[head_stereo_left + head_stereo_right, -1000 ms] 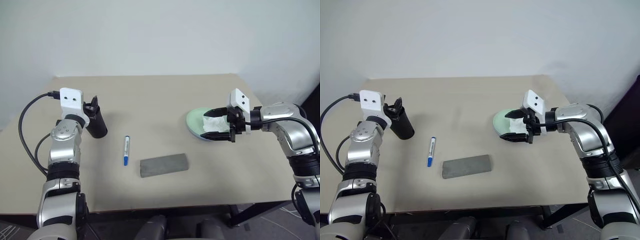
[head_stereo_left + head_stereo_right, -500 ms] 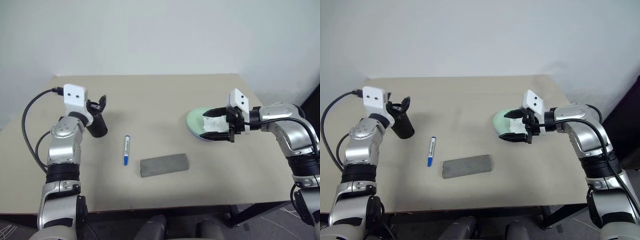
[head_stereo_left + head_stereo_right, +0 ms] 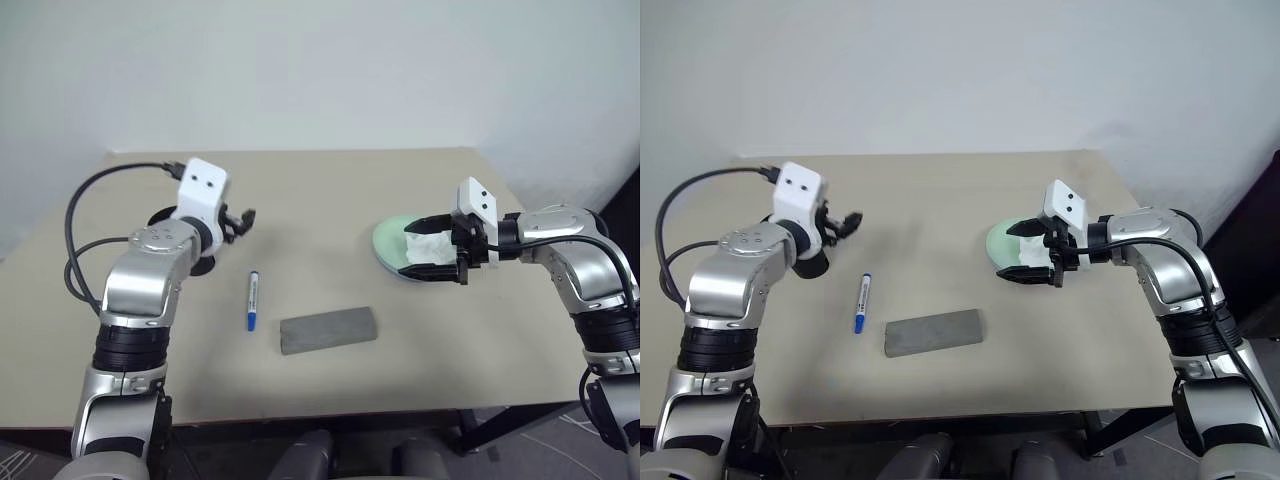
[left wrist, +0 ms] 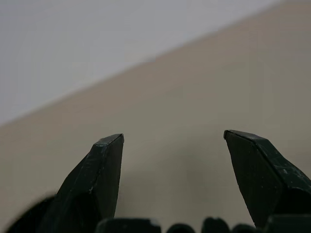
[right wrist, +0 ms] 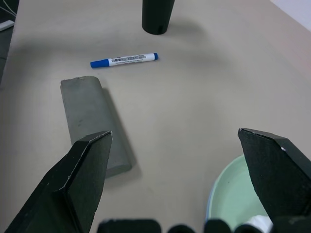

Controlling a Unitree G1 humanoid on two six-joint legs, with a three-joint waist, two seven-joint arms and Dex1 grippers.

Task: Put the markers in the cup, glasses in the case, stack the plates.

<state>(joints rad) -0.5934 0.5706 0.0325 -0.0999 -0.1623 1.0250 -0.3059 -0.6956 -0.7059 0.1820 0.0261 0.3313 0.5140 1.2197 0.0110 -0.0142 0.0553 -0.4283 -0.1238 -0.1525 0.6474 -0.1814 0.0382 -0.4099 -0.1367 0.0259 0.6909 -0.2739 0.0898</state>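
The black cup [image 5: 158, 17] stands upright at the table's left, largely hidden behind my left forearm in the eye views. My left gripper [image 3: 240, 219] hovers just right of the cup, open and empty, its fingertips [image 4: 110, 145] wide apart. A blue-capped marker [image 3: 252, 300] lies on the table in front of the cup. The grey case [image 3: 328, 330] lies shut to the marker's right. At the right, a mint green plate [image 3: 388, 238] rests on a light blue one whose edge shows beneath it. My right gripper [image 3: 432, 247] hovers open above the plate's right part. The glasses are out of view.
A crumpled white tissue [image 3: 428, 246] lies on the green plate, beneath my right gripper's fingers. A black cable loops from my left wrist over the table's left edge. Bare tan tabletop [image 3: 320, 200] stretches across the middle and back.
My left gripper has swung right, away from the cup's mouth, and its wrist has turned; it stays open. The right arm has not moved.
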